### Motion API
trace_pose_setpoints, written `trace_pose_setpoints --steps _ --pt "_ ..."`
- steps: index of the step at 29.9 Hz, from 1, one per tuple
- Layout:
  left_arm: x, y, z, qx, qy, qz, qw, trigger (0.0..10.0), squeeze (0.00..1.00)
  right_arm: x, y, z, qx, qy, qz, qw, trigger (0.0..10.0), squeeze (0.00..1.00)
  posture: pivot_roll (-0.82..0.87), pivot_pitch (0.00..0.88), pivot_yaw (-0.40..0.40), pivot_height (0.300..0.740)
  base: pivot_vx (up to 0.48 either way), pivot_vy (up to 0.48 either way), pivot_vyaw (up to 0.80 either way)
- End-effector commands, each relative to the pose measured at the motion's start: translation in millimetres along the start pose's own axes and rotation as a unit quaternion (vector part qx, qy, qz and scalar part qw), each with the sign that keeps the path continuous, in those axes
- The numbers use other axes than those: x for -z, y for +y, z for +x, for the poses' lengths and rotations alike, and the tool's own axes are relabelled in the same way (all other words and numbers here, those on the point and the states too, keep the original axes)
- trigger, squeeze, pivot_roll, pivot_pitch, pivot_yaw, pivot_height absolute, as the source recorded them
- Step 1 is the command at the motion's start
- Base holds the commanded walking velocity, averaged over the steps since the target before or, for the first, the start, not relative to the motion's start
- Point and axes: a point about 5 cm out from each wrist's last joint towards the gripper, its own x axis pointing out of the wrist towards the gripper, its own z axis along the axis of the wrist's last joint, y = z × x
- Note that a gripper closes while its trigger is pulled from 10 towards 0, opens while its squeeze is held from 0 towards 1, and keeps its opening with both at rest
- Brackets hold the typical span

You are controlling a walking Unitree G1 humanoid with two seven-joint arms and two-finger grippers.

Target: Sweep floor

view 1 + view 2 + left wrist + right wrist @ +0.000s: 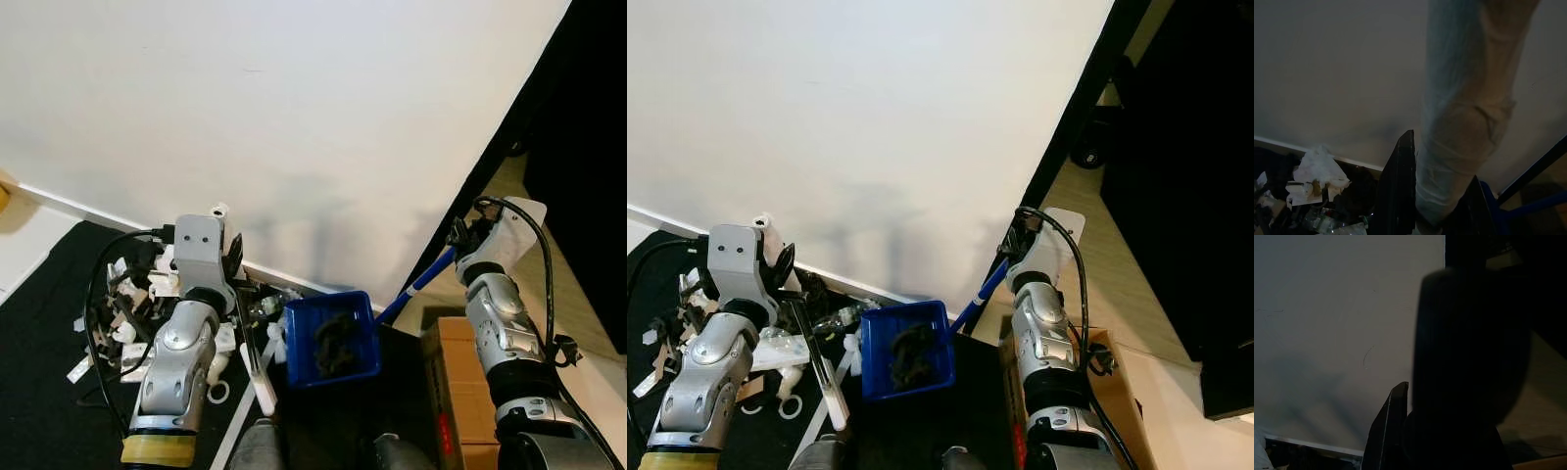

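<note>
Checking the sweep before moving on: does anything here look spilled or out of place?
Yes. Scraps of paper, card and plastic litter lie scattered on the black floor by the wall's foot, beside the left gripper. The blue dustpan holds only a dark clump.

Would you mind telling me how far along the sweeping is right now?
Done: the blue dustpan already holds a dark clump of debris. In hand: the left gripper grips a pale handle, and the right gripper holds the dustpan's blue pole. Left: scraps of paper and litter lie along the wall on the black mat.
</note>
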Motion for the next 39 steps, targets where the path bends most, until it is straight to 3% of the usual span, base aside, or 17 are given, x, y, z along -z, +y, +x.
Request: trace_pose_setpoints --steps 1,39 --pt "-2.0 0.6 -0.5 0.001 -0.008 0.008 1.0 10.0 0.0 -4.1 -2.8 -0.7 0.001 -0.016 0.006 1.0 10.0 0.0 0.22 0.11 -0.06 0.74 0.0 0.0 0.0" --pt "-0.3 -1.9 0.0 0.009 -0.007 0.009 1.0 10.0 0.0 -4.7 -2.8 -0.6 0.0 -0.019 0.002 1.0 10.0 0.0 0.22 0.095 -0.056 0.74 0.0 0.0 0.0"
